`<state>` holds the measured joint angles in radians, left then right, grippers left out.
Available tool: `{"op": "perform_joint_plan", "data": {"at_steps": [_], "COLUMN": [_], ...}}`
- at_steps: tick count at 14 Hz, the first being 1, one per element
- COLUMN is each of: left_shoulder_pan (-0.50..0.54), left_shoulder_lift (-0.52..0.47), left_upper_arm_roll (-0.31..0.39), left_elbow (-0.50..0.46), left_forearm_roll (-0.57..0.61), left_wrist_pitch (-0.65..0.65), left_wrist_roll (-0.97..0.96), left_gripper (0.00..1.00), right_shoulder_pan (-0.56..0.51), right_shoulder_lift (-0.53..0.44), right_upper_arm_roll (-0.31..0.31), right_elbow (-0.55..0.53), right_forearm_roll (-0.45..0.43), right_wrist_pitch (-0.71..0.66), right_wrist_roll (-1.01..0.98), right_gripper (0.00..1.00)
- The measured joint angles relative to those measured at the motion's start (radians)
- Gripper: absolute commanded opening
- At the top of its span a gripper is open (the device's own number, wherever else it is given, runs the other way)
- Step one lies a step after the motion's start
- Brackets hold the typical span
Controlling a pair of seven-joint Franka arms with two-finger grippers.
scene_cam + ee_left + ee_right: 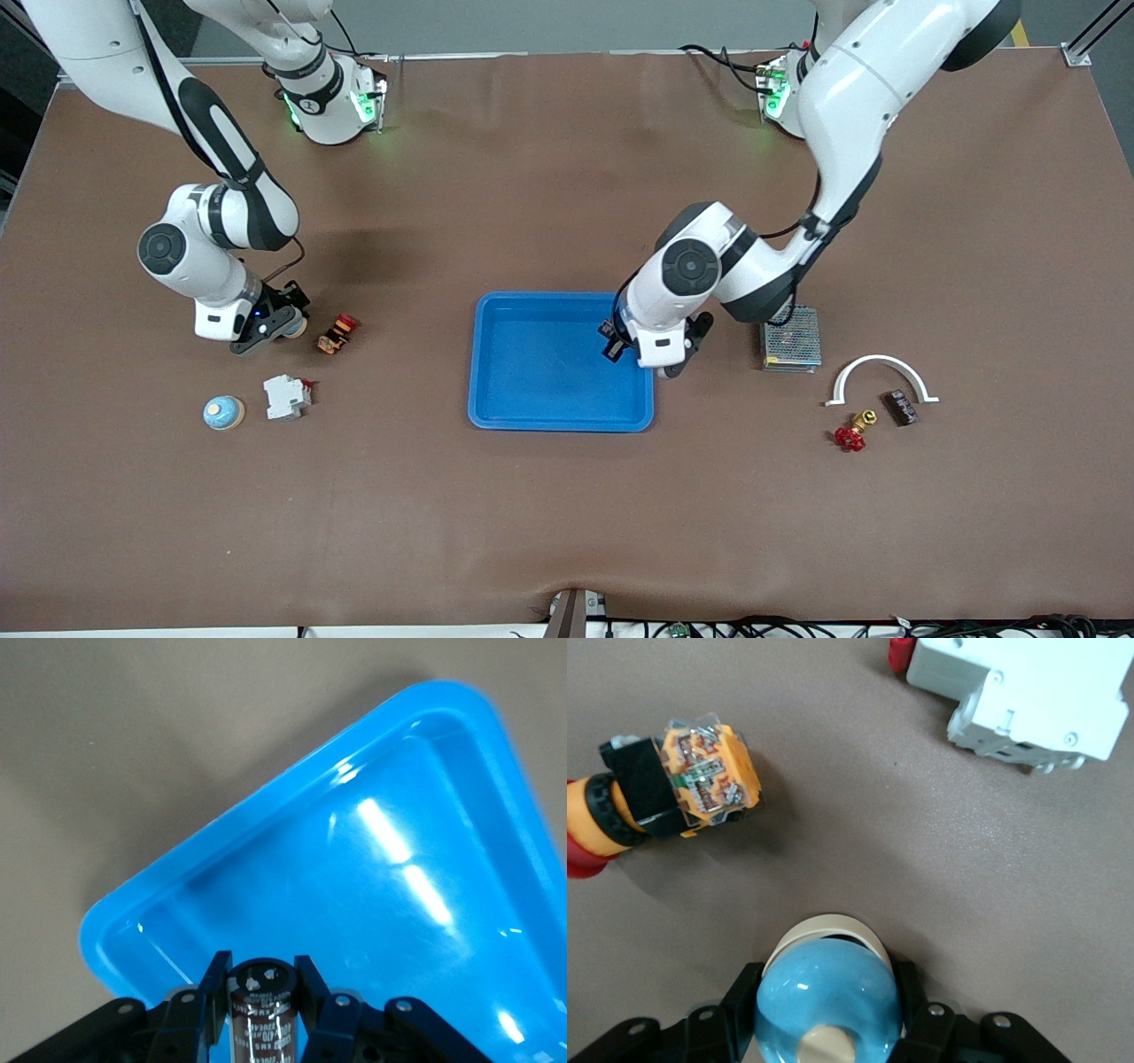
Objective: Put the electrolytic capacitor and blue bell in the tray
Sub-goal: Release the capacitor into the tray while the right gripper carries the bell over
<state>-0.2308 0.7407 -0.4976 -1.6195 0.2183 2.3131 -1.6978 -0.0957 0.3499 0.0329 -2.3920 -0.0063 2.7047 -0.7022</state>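
Left gripper [620,342] clenched on the electrolytic capacitor [261,1010], on its side over the tray [558,424], at its left-arm end, apparently ready to lower it. We see nothing lying in the tray yet. Right gripper [282,326] closed around a blue bell [824,992] beside an orange switch [337,334]. A second blue bell [223,413] sits nearer the camera.

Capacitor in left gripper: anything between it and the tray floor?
Nothing visible. The left gripper holds the capacitor over the tray, at its end toward the left arm; the floor beneath is bare. The right gripper is shut on a blue bell beside the orange switch.
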Motion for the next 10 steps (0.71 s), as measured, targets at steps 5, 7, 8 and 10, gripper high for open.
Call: {"op": "perform_joint_plan", "data": {"at_steps": [5, 7, 8, 10], "left_shoulder_pan": [-0.061, -0.060, -0.060, -0.058], "left_shoulder_lift": [0.060, 0.061, 0.061, 0.060], "left_upper_arm_roll": [0.059, 0.060, 0.060, 0.062], "left_elbow": [0.014, 0.016, 0.018, 0.028], "left_forearm_roll": [0.000, 0.000, 0.000, 0.000], "left_wrist_pitch": [0.001, 0.001, 0.001, 0.001], "left_wrist_roll": [-0.014, -0.014, -0.015, -0.018], "left_gripper": [0.68, 1.00, 1.00, 1.00], "right_shoulder_pan": [0.000, 0.000, 0.001, 0.015], "right_shoulder_lift": [-0.001, -0.006, -0.013, -0.040], "right_upper_arm_roll": [0.019, 0.024, 0.026, 0.029], "right_elbow": [0.027, 0.067, 0.095, 0.167], "right_forearm_roll": [0.000, 0.000, 0.000, 0.001], "right_wrist_pitch": [-0.020, -0.087, -0.137, -0.280], "right_wrist_roll": [0.000, 0.000, 0.002, 0.036], "right_gripper": [0.29, 0.29, 0.29, 0.29]}}
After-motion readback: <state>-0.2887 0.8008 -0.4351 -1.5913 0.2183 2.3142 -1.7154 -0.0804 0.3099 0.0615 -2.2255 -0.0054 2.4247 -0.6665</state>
